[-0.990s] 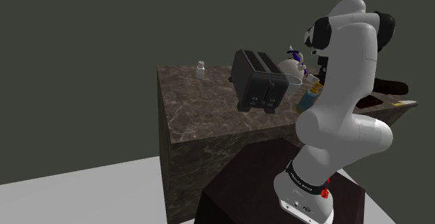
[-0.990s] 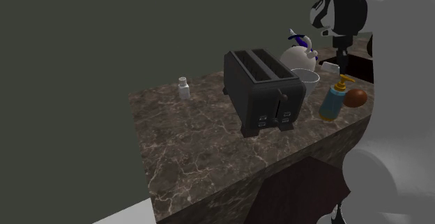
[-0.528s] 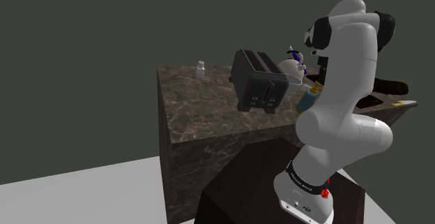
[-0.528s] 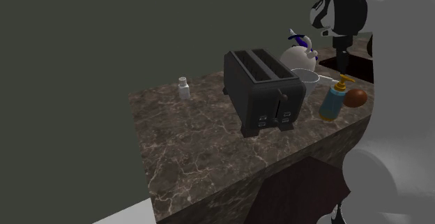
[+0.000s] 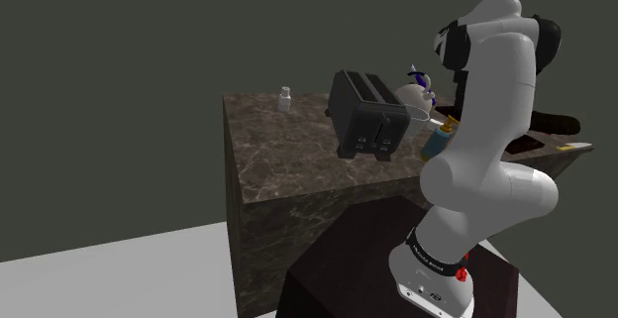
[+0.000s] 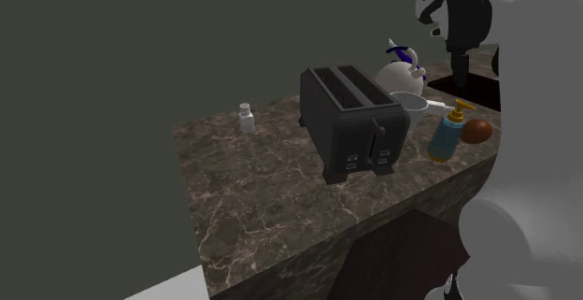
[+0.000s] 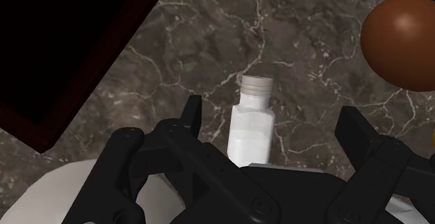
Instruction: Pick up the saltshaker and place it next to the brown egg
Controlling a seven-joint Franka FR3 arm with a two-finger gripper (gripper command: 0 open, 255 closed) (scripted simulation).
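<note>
A white robot arm (image 5: 495,118) reaches from a dark box stand (image 5: 366,257) over a dark marble counter (image 6: 252,186); its black gripper (image 7: 272,116) hangs just above the counter's far end, fingers (image 7: 189,114) spread wide and clasping nothing. The saltshaker (image 7: 251,121), a white bottle with a grey cap, lies on its side on the marble between the two fingers, nearer one of them, with a visible gap on each side; its cap points away from the hand. The brown egg (image 7: 401,41) rests on the counter near the saltshaker, apart from it, beyond the other finger. Past the shaker a dark recess (image 7: 63,41) with a reddish-brown rim cuts into the marble.

In the second exterior view the gripper (image 6: 459,81) points straight down; the saltshaker (image 6: 439,105) shows as a short white shape beside a clear glass cup (image 6: 409,111); the brown egg (image 6: 476,131) sits just beside a blue soap dispenser (image 6: 447,135) with an orange pump. A black two-slot toaster (image 6: 353,121) stands mid-counter; a white kettle (image 6: 402,69) with blue trim is behind it; a small white bottle (image 6: 247,117) stands alone at the far corner.
</note>
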